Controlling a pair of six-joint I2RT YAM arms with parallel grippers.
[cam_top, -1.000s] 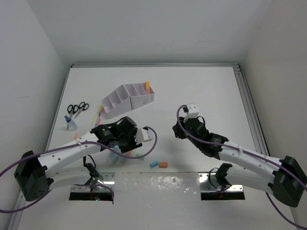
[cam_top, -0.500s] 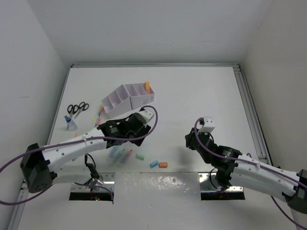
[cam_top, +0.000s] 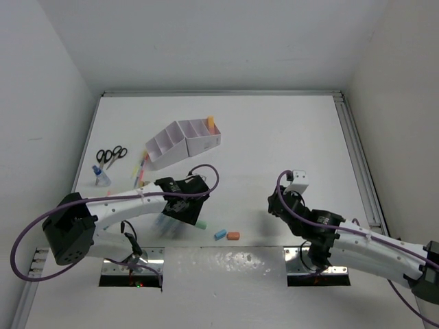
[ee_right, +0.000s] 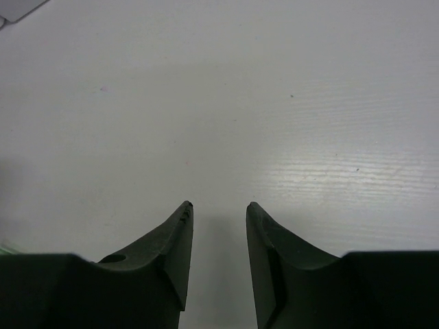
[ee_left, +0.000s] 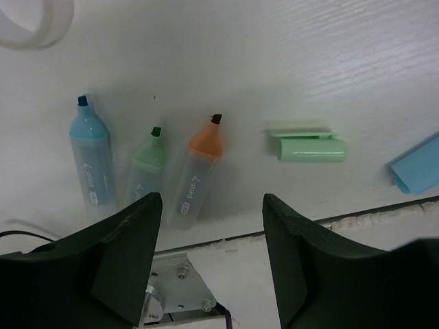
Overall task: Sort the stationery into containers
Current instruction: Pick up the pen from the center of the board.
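Three uncapped highlighters lie side by side in the left wrist view: blue (ee_left: 90, 164), green (ee_left: 146, 171) and orange (ee_left: 197, 175). A green cap (ee_left: 312, 147) and a blue cap (ee_left: 417, 171) lie to their right, and a clear tape ring (ee_left: 27, 17) is at the top left. My left gripper (ee_left: 211, 200) is open and empty just above the highlighters (cam_top: 164, 221); in the top view it (cam_top: 182, 209) hangs near the front edge. The lilac-white organiser (cam_top: 182, 140) stands behind it with an orange piece (cam_top: 211, 123) in one compartment. My right gripper (cam_top: 274, 204) is open and empty over bare table (ee_right: 219, 205).
Black-handled scissors (cam_top: 111, 155) and a blue-capped bottle (cam_top: 101, 177) lie at the far left. Several pens (cam_top: 143, 164) lie left of the organiser. A blue cap (cam_top: 219, 234) and an orange cap (cam_top: 233, 236) lie near the front edge. Walls enclose the table.
My left gripper swung toward the organiser, then came back toward the front edge over the highlighters. My right arm withdrew to the right and near side, then stayed put.
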